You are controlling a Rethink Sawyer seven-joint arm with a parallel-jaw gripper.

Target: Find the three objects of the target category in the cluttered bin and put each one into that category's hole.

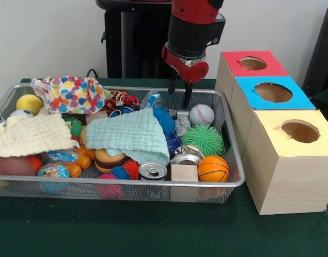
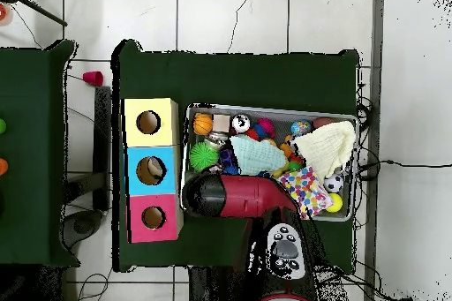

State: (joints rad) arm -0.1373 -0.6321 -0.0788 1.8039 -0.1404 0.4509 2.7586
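Observation:
The silver wire-mesh bin (image 1: 153, 184) lies on the green table, full of toys; it also shows in the overhead view (image 2: 265, 110). One see-through wrinkly bottle (image 1: 151, 99) lies at the bin's far side beside a tiger toy. Another glinting bottle (image 1: 61, 156) lies low at the left, partly buried. My gripper (image 1: 180, 92) hangs over the bin's far right part, just behind the baseball (image 1: 201, 114), open and empty. In the overhead view the arm (image 2: 243, 195) hides it. The round hole (image 1: 273, 92) is in the blue-topped box; from overhead something pale shows inside the hole (image 2: 153, 170).
The red-topped box (image 1: 253, 63) and the yellow-topped box (image 1: 299, 130) flank the blue one. A teal cloth (image 1: 134, 134), a cream cloth (image 1: 30, 136) and a dotted cloth (image 1: 73, 93) cover toys. Metal cans (image 1: 152, 171), a basketball (image 1: 213, 168) and a green spiky ball (image 1: 205, 139) lie near.

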